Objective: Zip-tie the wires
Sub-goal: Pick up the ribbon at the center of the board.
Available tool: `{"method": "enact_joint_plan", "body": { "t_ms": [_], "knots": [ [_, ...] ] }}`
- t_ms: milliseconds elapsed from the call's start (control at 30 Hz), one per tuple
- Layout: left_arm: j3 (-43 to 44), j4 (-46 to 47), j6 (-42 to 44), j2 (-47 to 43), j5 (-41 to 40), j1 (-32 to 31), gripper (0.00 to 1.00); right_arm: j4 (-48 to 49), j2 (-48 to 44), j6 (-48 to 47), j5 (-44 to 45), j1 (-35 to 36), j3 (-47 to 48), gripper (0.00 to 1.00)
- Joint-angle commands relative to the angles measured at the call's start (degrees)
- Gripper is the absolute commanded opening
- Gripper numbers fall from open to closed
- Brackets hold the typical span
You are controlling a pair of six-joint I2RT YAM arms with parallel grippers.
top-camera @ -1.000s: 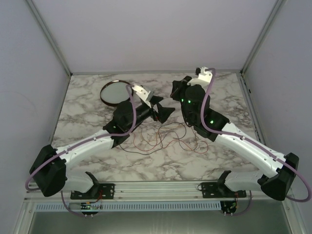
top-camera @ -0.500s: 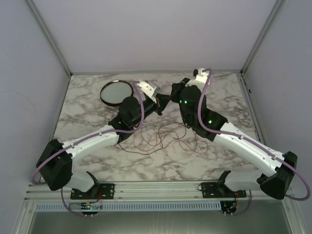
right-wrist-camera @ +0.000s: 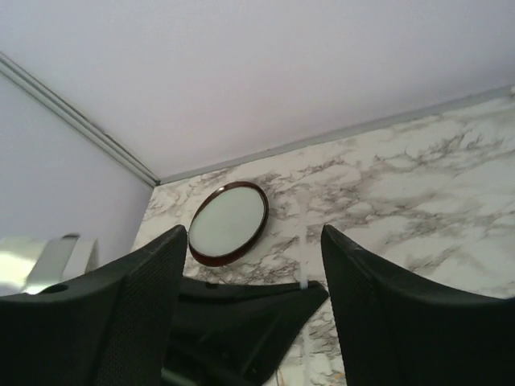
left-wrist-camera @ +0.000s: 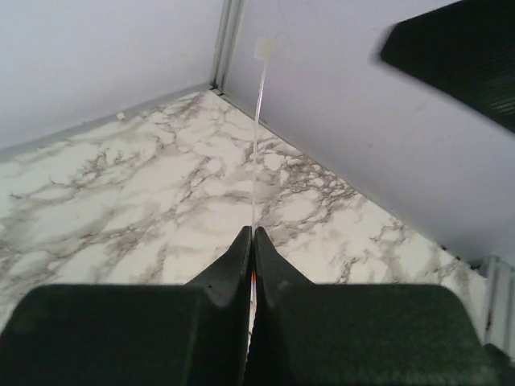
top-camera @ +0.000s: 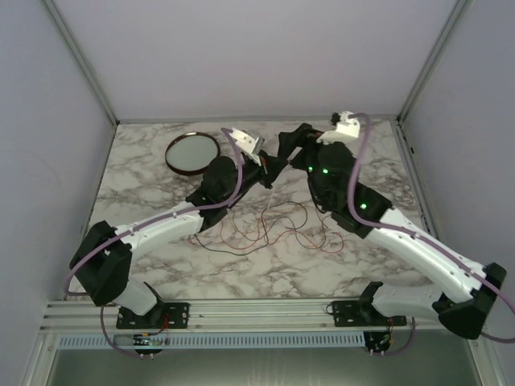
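The wires [top-camera: 269, 227], thin red and dark strands in loose loops, lie on the marble table between the two arms. My left gripper [top-camera: 275, 166] is raised above them, shut on a thin pale zip tie [left-wrist-camera: 256, 145]. The tie stands straight out of the closed jaws, its square head [left-wrist-camera: 264, 47] at the far end. A red glint shows deep between the jaws. My right gripper [top-camera: 291, 143] hangs just beyond, open. In the right wrist view its fingers [right-wrist-camera: 145, 273] spread wide either side of the left gripper [right-wrist-camera: 241, 310] and the zip tie [right-wrist-camera: 302, 241], touching neither.
A round dark-rimmed dish [top-camera: 193, 153] sits at the back left of the table [top-camera: 161, 265]. The enclosure's walls and metal corner posts [top-camera: 418, 72] close in the back and sides. A rail [top-camera: 257, 310] runs along the near edge by the arm bases.
The left gripper has shifted a little and shut on the zip tie. The right gripper has opened, let the tie go, and drawn back a little.
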Motion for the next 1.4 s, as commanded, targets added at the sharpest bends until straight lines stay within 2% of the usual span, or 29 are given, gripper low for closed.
{"method": "enact_joint_plan", "body": {
  "t_ms": [0,133,267,367,500,767,1133,1233,1367],
  "knots": [
    [0.5,7.6,-10.2,0.5,4.3,3.1,0.0,4.8,-8.2,-5.3,-7.3,-3.5,-2.8,0.71],
    [-2.2,14.2,-17.9,-0.1,9.5,5.6,0.0,12.9,-17.4,-6.0,-24.2,-13.9,-12.4,0.75],
    [-3.5,17.8,-23.2,-1.3,15.5,6.1,0.0,20.7,-22.1,-2.7,-40.7,-22.9,-19.9,0.75],
    [-5.5,23.2,-28.0,-2.4,18.5,6.1,0.0,27.3,-22.3,-0.5,-51.0,-25.9,-23.2,0.75],
    [-7.2,27.2,-31.7,-3.9,20.5,6.1,0.0,32.6,-19.8,1.4,-58.1,-26.3,-24.2,0.75],
    [-7.3,30.9,-34.5,-4.3,21.6,5.9,0.0,37.5,-12.3,5.0,-66.6,-25.7,-22.4,0.64],
    [-6.9,32.1,-35.1,-3.2,22.3,5.6,0.0,43.1,-7.4,6.3,-68.5,-22.6,-21.6,0.55],
    [-7.0,32.4,-35.4,-3.0,22.5,5.5,0.0,44.4,-6.0,6.6,-68.7,-22.2,-21.1,0.46],
    [-7.2,32.9,-35.6,-2.7,22.5,5.3,0.0,45.8,-5.1,7.0,-68.2,-21.9,-20.9,0.28]
  ]
}}
